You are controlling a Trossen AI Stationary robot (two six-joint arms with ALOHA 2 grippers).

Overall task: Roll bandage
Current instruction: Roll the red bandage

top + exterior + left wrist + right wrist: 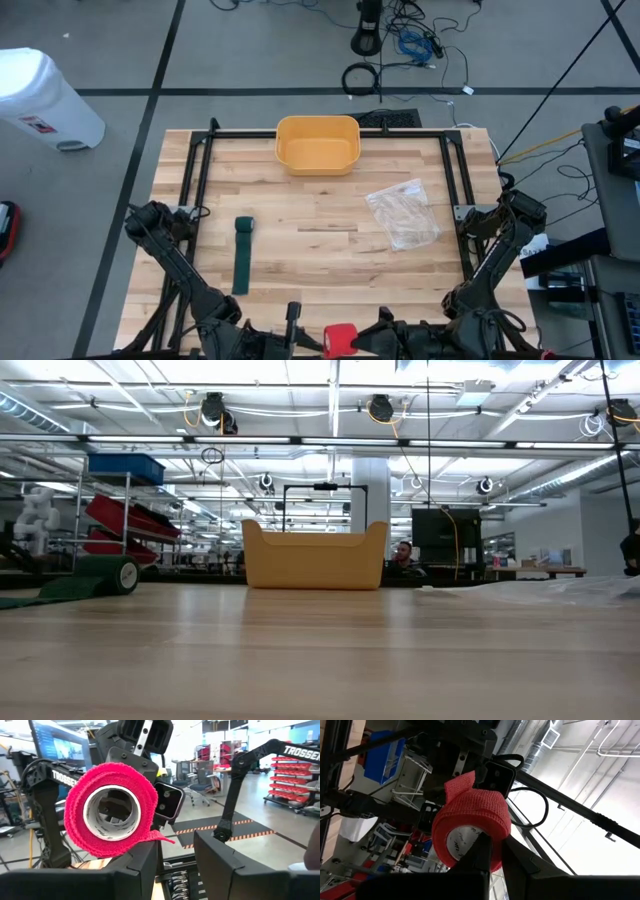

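Observation:
A red bandage roll (pixel 340 340) with a white core is held in the air at the table's near edge, between my two grippers. My right gripper (pixel 495 857) is shut on it. My left gripper (pixel 175 860) is open and faces the roll (pixel 112 810) end-on. The roll's loose tail (pixel 160 838) hangs just over one left finger, and I cannot tell whether they touch. A dark green bandage (pixel 243 255) lies on the table's left half, its far end rolled up (pixel 118 574). My right gripper pinches the roll's wall (pixel 496 851) at its lower side, with one finger (pixel 481 854) in the hollow core and the other (pixel 520 862) outside. The fingers run along the roll's axis. The roll is lifted clear, and its short loose tail (pixel 462 782) sticks out.
A yellow bin (pixel 317 143) stands at the middle of the far edge. A clear plastic bag (pixel 402 212) lies on the right half. A black frame (pixel 200 170) runs along the table's sides. Both arms hold their grippers high at the near edge.

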